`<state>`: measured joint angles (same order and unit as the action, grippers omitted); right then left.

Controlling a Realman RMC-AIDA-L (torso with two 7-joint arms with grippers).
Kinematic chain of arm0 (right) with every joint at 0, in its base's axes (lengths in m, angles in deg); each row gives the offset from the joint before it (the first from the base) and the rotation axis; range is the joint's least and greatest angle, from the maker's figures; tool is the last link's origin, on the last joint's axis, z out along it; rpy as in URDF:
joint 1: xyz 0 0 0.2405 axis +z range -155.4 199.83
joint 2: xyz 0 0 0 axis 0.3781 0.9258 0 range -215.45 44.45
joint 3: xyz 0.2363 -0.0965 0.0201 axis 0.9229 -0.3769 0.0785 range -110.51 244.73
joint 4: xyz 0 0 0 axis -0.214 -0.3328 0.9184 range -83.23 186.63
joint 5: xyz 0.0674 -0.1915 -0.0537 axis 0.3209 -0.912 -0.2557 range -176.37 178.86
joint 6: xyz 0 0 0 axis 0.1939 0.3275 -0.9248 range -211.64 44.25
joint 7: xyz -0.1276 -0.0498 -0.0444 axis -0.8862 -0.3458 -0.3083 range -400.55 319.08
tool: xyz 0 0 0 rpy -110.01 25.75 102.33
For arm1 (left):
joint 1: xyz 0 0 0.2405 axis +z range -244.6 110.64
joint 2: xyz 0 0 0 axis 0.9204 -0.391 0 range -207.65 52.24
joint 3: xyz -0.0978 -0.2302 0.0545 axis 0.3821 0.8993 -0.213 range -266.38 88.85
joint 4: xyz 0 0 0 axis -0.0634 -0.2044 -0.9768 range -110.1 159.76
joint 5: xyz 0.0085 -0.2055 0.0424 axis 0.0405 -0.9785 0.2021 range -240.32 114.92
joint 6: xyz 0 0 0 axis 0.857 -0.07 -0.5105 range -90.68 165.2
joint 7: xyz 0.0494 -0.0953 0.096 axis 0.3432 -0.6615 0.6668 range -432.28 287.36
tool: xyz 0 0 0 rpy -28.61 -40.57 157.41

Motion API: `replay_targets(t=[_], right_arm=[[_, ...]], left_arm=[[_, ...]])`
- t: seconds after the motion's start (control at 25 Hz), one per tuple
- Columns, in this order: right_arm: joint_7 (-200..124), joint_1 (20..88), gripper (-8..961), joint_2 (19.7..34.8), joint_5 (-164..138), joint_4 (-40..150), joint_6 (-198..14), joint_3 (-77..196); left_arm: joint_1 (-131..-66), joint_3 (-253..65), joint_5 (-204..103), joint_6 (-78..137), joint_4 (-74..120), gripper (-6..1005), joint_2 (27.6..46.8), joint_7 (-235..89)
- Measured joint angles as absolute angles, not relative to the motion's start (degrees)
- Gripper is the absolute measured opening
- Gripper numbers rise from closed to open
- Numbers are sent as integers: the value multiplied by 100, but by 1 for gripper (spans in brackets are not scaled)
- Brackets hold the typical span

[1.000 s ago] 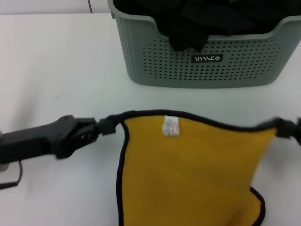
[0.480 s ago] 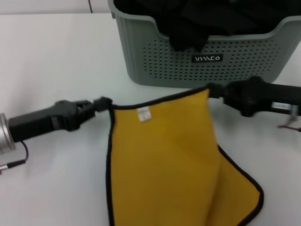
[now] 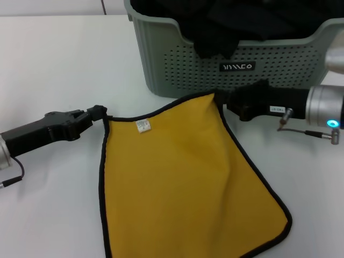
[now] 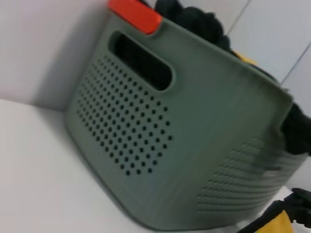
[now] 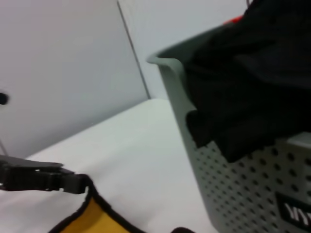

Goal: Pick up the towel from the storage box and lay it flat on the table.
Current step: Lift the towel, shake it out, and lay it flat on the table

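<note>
Two end effectors, left (image 3: 98, 112) and right (image 3: 224, 99), pinch the towel's (image 3: 183, 177) far corners beside the storage box (image 3: 177, 70).

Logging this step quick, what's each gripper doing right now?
Left gripper: shut on the towel, at one corner.
Right gripper: shut on the towel's other top corner.

The storage box (image 3: 236, 59) stands just behind the right gripper (image 3: 221, 100), blocking that way. Bare table (image 3: 59, 70) lies open behind and beside the left gripper (image 3: 99, 112).
</note>
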<state>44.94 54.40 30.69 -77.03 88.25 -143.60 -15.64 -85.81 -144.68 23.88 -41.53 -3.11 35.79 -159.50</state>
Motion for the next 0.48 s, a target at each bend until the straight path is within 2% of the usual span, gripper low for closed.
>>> replay_targets(t=[0.48], right_arm=[[4429,5397,42,3069,-7355,8884,-13995,-1994]], left_arm=[[-8325,-14147,2342,-3575,-374,55,3717,-15814]])
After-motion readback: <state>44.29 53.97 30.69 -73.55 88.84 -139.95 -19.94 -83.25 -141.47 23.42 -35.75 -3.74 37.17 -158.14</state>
